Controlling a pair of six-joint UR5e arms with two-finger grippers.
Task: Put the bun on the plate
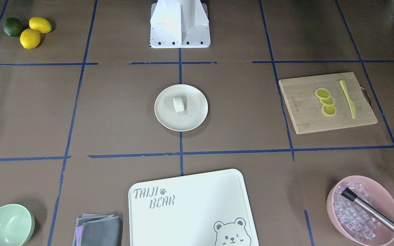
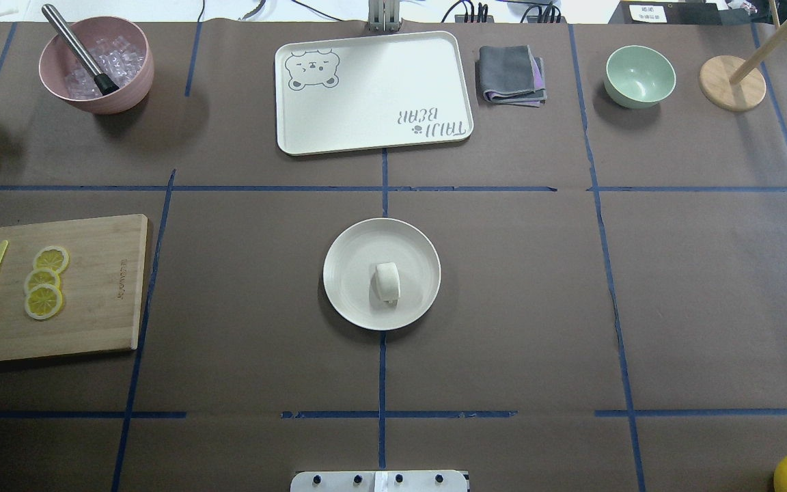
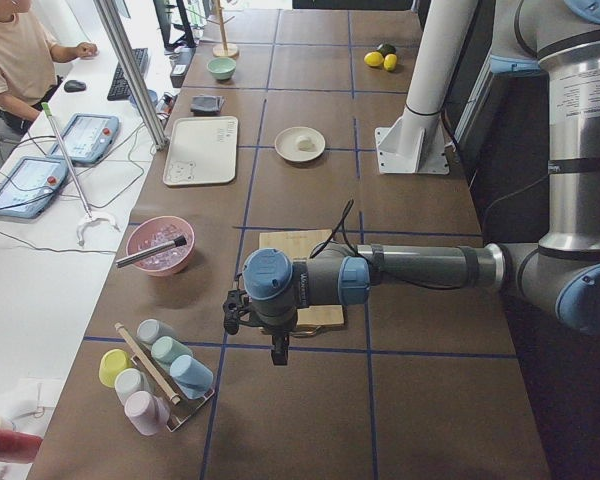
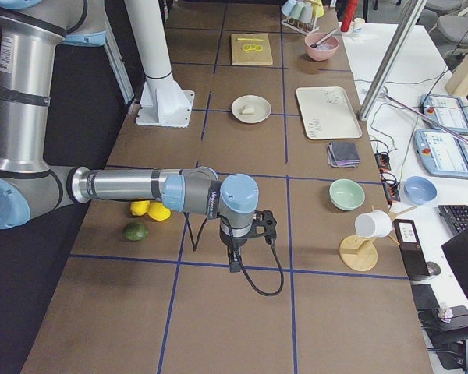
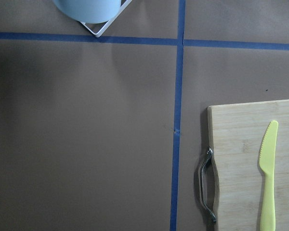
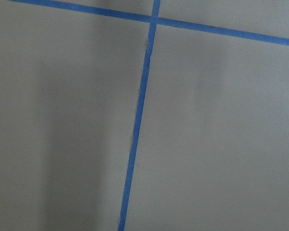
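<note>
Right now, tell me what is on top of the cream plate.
Only the bun lies on the plate, near its middle; nothing else is on it. The patch of plate beneath the bun is covered, so that cannot be seen.

Brown table (image 6: 221, 139), blue tape lines (image 6: 137, 120) crossing near top edge

Matt brown paper covers the tabletop (image 2: 708, 287), crossed by blue tape (image 2: 382, 383). The plate (image 2: 346, 253) and bun (image 2: 387, 281) look smooth and matt. The cutting board (image 2: 100, 294) is pale grained wood with a shiny metal handle (image 5: 205, 185); the knife (image 5: 268, 178) looks like yellow plastic; the folded cloth (image 2: 508, 74) is grey fabric.
</note>
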